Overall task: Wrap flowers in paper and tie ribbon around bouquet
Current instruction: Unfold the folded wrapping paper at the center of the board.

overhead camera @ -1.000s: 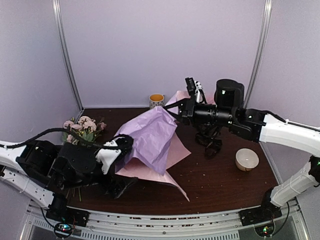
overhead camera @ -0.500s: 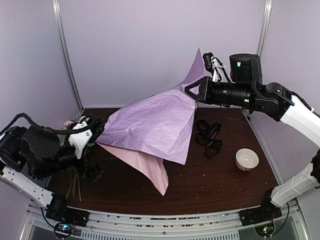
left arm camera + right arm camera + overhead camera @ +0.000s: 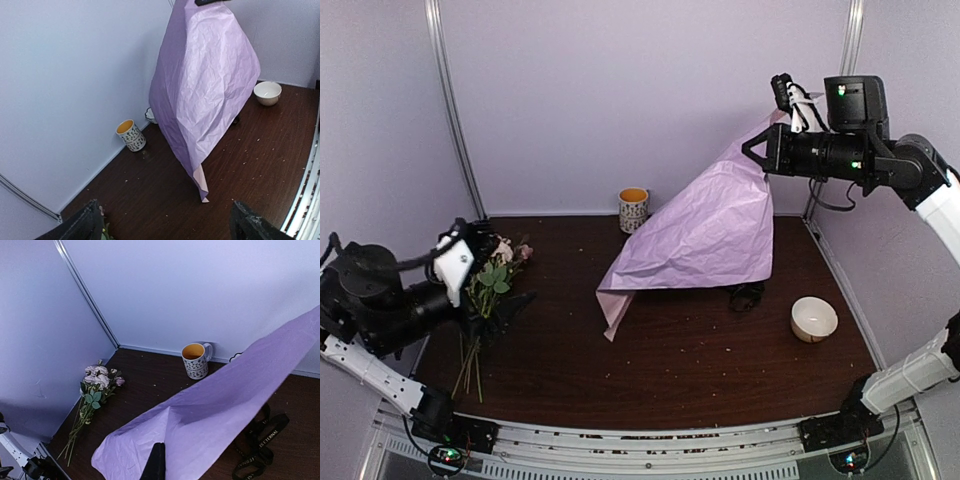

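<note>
Paper (image 3: pixel 705 235) is held up by one top corner, pinched in the clenched right claw (image 3: pixel 756 152) high over the back right of the tabletop (image 3: pixel 700 370). The sheet is thus hung as a slanting curtain, with only its lower left corner trailed on the wood. It is judged that the sheet is lifted this way to be spread flat and relaid before anything is wrapped. The flowers (image 3: pixel 496 282) are laid at the left edge, heads toward the back and stems toward the front, well apart from the sheet. The left claw (image 3: pixel 167 222) is released, its jaws spread wide with nothing between them, and is held close by the flowers. The ribbon (image 3: pixel 260 440) is left in a loose heap under the hanging sheet and is mostly hidden from above. A mug (image 3: pixel 633 208) is stood at the back and a bowl (image 3: pixel 814 318) near the right edge. Bare wood is offered across the middle and front, so room for relaying the sheet is judged ample there, though it is limited by the mug and the bowl.
</note>
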Tool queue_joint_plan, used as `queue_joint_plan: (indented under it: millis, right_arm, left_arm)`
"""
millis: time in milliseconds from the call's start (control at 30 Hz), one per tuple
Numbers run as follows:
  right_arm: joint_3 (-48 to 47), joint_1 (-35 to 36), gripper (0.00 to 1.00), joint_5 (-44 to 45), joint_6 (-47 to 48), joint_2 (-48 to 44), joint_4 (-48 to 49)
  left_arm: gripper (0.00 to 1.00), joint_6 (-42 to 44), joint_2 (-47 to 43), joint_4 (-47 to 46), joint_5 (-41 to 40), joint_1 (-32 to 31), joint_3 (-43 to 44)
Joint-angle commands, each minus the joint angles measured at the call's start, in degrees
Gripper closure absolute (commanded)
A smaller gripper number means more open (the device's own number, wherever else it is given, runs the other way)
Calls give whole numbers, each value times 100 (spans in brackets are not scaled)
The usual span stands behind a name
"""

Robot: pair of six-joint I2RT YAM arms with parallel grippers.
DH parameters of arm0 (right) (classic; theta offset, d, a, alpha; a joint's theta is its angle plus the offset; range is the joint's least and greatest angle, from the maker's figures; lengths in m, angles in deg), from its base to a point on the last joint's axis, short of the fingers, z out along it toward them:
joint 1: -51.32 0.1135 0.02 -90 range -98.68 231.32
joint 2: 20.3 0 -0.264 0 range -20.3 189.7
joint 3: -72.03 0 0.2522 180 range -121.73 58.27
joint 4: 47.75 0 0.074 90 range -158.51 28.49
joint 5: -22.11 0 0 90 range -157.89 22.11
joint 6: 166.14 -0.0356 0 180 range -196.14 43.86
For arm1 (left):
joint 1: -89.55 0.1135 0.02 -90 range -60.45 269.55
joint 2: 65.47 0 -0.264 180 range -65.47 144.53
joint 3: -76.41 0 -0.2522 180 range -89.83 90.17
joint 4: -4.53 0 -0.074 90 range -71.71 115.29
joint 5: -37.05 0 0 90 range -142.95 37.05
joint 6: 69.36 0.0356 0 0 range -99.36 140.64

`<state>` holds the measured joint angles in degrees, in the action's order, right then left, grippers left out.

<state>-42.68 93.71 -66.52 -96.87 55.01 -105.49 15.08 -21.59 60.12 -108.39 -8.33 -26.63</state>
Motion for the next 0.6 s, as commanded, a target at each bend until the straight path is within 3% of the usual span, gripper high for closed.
queue_joint_plan:
  millis: [0, 100, 167, 400, 567]
  right_arm:
    - [-33, 273, 100, -471, -231, -40, 101]
    - [14, 401, 100, -531, -521, -105, 583]
    - [-46, 462, 100, -505, -628, -150, 835]
    - [-401, 693, 100, -252, -643, -175, 1000]
    - [-452, 808, 100, -297, -653, -180, 983]
  left_arm:
    - [9, 1832, 1595, -1288, -649, -9, 204]
    - [2, 3296, 2627, -2125, -1347, -7, 539]
    - [2, 3968, 2916, -2803, -1266, 22, 524]
    - [2, 4080, 2858, -3971, -694, 337, 234]
    - [2, 4742, 3293, -4405, -1327, 800, 136]
